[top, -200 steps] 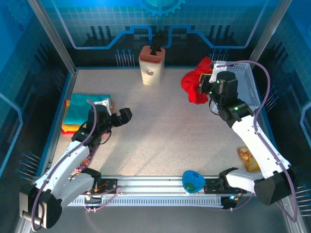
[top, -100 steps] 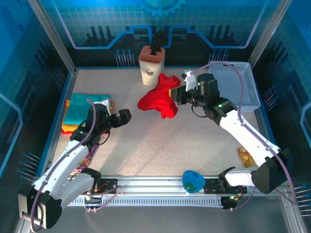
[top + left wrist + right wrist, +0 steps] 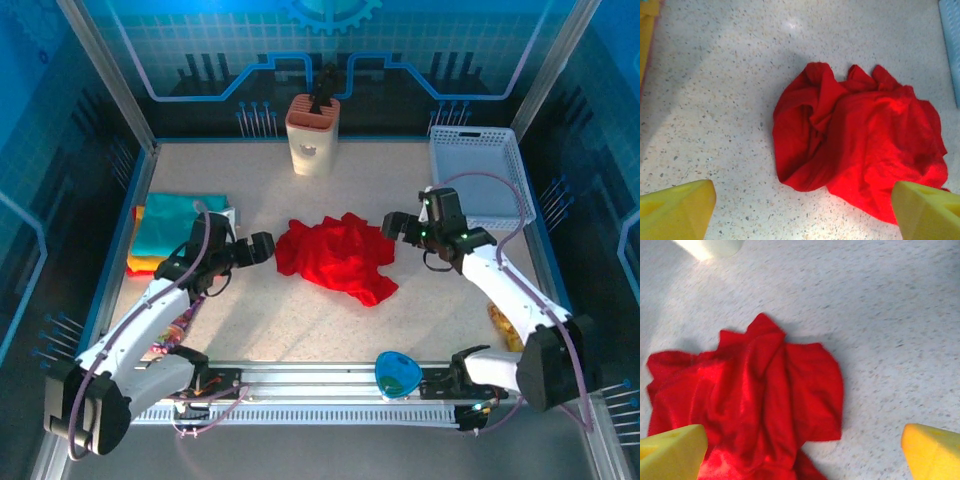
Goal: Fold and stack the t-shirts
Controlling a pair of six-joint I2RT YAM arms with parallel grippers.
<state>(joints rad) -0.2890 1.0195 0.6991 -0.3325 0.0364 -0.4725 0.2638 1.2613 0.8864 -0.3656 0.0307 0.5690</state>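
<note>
From above, the red shirt (image 3: 335,258), just released by the right gripper (image 3: 393,227), lies crumpled mid-table between it and the left gripper (image 3: 262,247); each wrist view shows jaws spread wide above it, ready for flattening.

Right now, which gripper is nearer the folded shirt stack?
Left. The left gripper sits just right of the folded stack, between it and the red shirt. The right gripper is across the table, past the red shirt's far side.
</note>
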